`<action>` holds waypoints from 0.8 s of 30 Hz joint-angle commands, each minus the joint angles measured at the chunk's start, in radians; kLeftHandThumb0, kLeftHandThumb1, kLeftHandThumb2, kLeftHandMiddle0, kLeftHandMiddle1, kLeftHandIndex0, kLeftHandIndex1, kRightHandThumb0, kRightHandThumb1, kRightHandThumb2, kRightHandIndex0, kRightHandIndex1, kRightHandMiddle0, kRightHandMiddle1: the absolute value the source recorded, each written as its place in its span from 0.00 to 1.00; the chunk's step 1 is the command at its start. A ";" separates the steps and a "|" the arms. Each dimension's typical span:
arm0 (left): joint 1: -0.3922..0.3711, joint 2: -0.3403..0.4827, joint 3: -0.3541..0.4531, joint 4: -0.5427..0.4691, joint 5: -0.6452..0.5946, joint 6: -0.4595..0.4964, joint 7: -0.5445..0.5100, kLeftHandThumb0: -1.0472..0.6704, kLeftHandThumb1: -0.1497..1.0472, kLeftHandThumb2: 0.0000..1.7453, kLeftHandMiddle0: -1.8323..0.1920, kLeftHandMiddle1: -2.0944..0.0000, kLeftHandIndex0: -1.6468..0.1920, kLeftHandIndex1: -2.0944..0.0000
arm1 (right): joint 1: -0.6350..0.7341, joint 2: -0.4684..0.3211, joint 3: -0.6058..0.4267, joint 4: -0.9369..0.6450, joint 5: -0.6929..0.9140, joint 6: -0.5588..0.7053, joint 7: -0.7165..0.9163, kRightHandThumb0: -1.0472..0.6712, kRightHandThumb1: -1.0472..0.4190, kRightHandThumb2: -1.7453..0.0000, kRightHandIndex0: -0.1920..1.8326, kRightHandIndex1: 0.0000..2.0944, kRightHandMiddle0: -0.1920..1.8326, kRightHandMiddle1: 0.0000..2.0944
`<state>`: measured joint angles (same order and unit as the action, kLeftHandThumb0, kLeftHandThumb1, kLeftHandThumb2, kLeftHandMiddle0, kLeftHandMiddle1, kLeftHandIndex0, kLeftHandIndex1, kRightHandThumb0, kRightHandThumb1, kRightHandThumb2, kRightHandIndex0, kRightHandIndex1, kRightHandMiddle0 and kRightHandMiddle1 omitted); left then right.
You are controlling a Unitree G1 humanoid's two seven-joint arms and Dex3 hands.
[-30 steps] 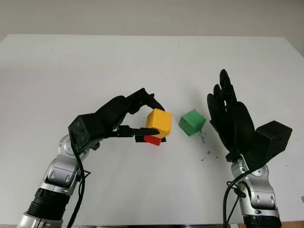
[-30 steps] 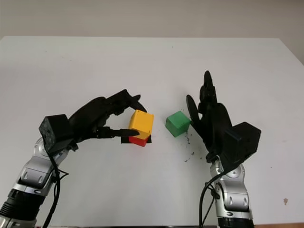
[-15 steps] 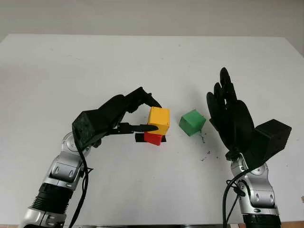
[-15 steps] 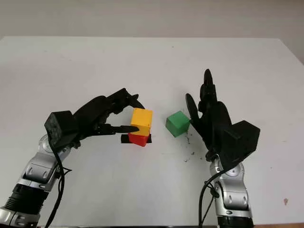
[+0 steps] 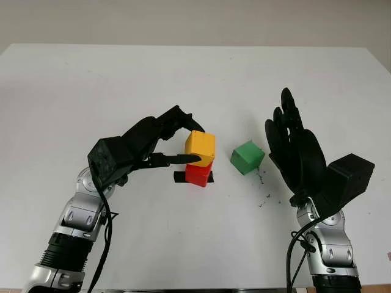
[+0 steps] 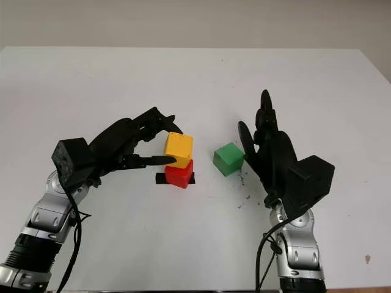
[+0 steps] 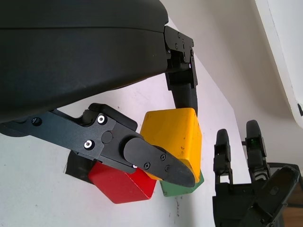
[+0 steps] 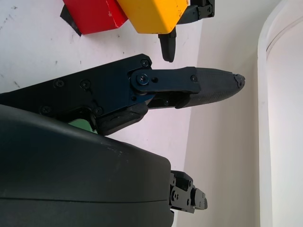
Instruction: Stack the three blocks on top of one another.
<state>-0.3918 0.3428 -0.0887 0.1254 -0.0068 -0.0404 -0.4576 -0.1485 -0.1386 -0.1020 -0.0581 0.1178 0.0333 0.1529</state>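
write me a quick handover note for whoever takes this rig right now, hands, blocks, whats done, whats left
Left hand: shut on the yellow block, holding it just above the red block, not yet released.
Right hand: open, raised just right of the green block, holding nothing.
Red block sits on a black mark on the white table; green block stands alone on the table to the right of the red block.
Done: yellow brought over red.
Left: set yellow down on red and let go, then pick up green and set it on top.

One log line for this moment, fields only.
left hand: holding yellow block above red block | right hand: open, beside green block | stack: not yet begun
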 commanded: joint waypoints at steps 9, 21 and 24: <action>-0.009 0.005 0.000 -0.021 0.000 0.012 -0.023 0.35 1.00 0.04 0.83 0.97 0.77 0.22 | -0.007 -0.002 -0.008 0.000 0.011 -0.003 -0.001 0.14 0.00 0.79 0.01 0.03 0.03 0.03; -0.006 0.004 -0.010 -0.006 0.025 -0.013 -0.025 0.36 1.00 0.05 0.83 0.97 0.78 0.24 | -0.002 -0.007 -0.004 -0.009 0.003 -0.002 -0.007 0.13 0.00 0.78 0.00 0.02 0.02 0.02; -0.005 0.002 -0.012 -0.001 0.032 -0.021 -0.019 0.36 1.00 0.05 0.83 0.97 0.79 0.24 | 0.000 -0.004 -0.004 -0.015 0.003 0.004 -0.010 0.14 0.00 0.79 0.01 0.03 0.02 0.03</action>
<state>-0.3917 0.3485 -0.0973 0.1246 0.0199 -0.0480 -0.4810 -0.1486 -0.1388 -0.1016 -0.0576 0.1200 0.0400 0.1437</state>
